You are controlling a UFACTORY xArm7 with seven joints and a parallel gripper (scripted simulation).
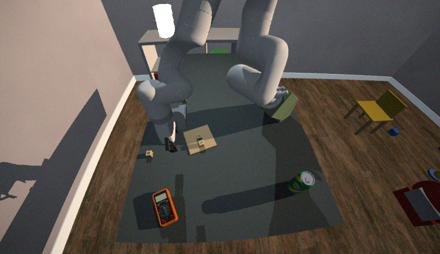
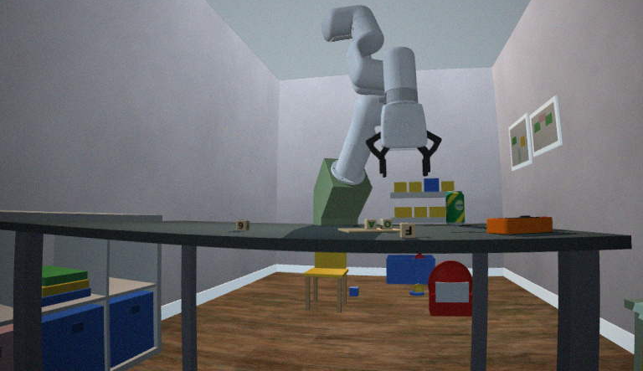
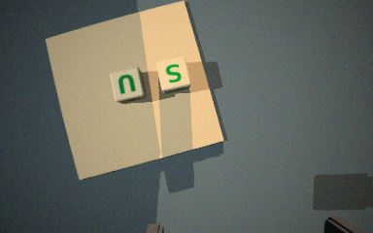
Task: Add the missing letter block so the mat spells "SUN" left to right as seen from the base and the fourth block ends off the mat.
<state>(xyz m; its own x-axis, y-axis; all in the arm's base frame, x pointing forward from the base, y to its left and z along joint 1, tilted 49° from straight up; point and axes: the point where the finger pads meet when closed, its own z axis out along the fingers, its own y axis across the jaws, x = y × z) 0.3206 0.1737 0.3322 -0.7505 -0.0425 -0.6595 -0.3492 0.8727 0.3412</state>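
Risk is a wrong pick — gripper (image 2: 404, 170) wide and empty beside the mat (image 3: 97, 136), which holds S block (image 3: 172, 74) and U block (image 3: 126, 84), while one of the two loose blocks (image 1: 149, 153) off the mat shows an F on its side.

In the top view the arm hides much of the far counter (image 1: 227, 160), the two blocks on the mat (image 1: 207, 142) are too small to read, and the wrist view's lower edge cuts off the hand's fingertips.
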